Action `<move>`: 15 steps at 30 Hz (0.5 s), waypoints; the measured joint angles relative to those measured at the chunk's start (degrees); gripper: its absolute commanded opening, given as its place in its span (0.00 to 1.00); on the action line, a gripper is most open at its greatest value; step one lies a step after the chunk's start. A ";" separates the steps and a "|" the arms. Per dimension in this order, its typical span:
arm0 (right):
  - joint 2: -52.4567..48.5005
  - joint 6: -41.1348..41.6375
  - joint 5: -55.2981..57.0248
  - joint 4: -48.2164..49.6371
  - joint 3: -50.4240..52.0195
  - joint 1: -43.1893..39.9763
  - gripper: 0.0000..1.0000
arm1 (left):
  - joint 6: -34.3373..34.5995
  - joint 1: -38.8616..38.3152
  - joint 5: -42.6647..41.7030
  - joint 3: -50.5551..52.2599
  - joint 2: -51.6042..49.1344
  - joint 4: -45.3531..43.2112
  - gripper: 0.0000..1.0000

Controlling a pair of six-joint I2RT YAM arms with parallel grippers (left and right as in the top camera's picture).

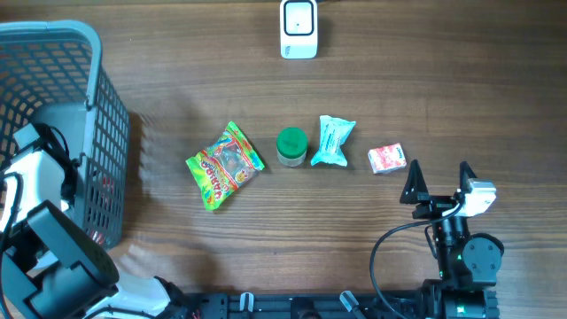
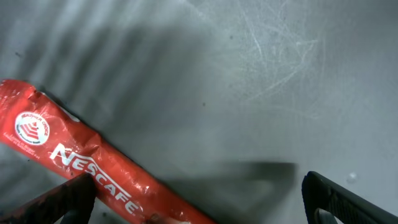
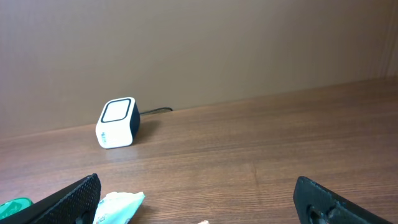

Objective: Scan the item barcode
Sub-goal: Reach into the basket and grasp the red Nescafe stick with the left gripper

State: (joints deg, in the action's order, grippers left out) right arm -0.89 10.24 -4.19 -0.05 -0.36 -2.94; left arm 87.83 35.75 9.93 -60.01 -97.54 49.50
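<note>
Our right claw [image 1: 438, 182] stands with its jaws wide apart and empty, raised above the near right of the surface [image 1: 461, 80]. The closest item is the small red-and-white packet [image 1: 386, 158], just ahead and to its left. We judge that packet the one to take. We should close on its edges and lift it cleanly, leaving the barcode face uncovered; we cannot tell from here which face that is. Then we turn that face toward the window of the white scanner [image 1: 299, 28] at the far edge. Beyond the packet a teal pouch [image 1: 333, 142], a green-lidded jar [image 1: 291, 146] and a gummy bag [image 1: 225, 165] lie in a row. The right arm is folded close to its base, wrist about level, looking across toward the scanner. Our left claw [image 2: 199, 208], jaws also apart, hangs inside the grey basket [image 1: 97, 106] above a red Nescafé sachet [image 2: 93, 168], gripping nothing.
</note>
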 measured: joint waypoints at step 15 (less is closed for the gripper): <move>0.00 -0.02 -0.02 0.00 0.00 0.00 1.00 | -12.15 -0.11 14.60 2.19 -1.18 -17.31 1.00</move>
State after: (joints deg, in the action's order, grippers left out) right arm -0.89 10.22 -4.21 -0.05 -0.36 -2.94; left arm 75.68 35.64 24.53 -57.82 -98.72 32.18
